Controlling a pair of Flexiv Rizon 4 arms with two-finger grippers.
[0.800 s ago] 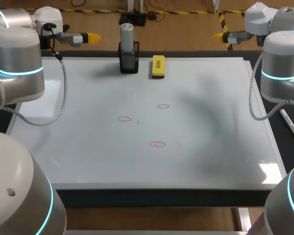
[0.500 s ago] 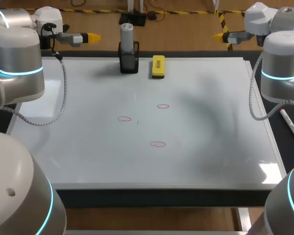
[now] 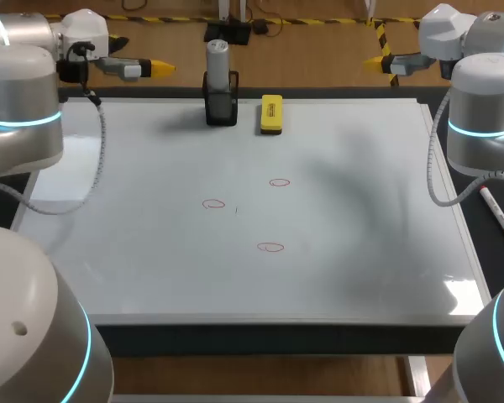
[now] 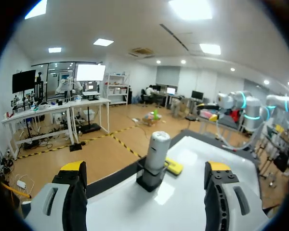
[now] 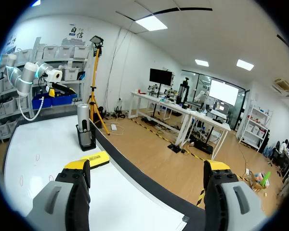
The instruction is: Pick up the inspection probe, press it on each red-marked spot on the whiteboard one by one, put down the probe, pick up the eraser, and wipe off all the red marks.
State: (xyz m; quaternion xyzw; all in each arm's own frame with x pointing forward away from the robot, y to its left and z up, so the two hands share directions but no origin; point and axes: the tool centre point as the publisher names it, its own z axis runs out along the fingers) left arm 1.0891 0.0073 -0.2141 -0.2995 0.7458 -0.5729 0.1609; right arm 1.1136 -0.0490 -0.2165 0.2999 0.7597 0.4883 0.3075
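Yellow-tipped fingers of the left gripper (image 4: 145, 167) stand wide apart and hold nothing. The inspection probe (image 4: 157, 150) stands ahead of them, roughly in line with the gap and well apart from both tips. The right gripper (image 5: 147, 166) is likewise fully open and empty, held off the far right corner of the whiteboard (image 3: 361, 218). The probe is a grey cylinder with a rounded top, upright in a black holder (image 3: 221, 107) at the board's far edge. Its lower part is hidden inside the holder. The yellow eraser (image 3: 271, 114) lies flat just beside the holder, not touching it. Three red marks (image 3: 271, 247) sit near the middle of the board, well apart from the probe. A red marker pen (image 3: 500, 217) lies off the board's right edge. Assessment: the probe appears rigid and smooth-cased, probably light, with some risk of slipping or tilting in a loose pinch. The best hold is across the exposed upper body, from two opposite sides, drawn straight up to clear the holder. The eraser looks light and blocky and is best taken across its narrow sides.
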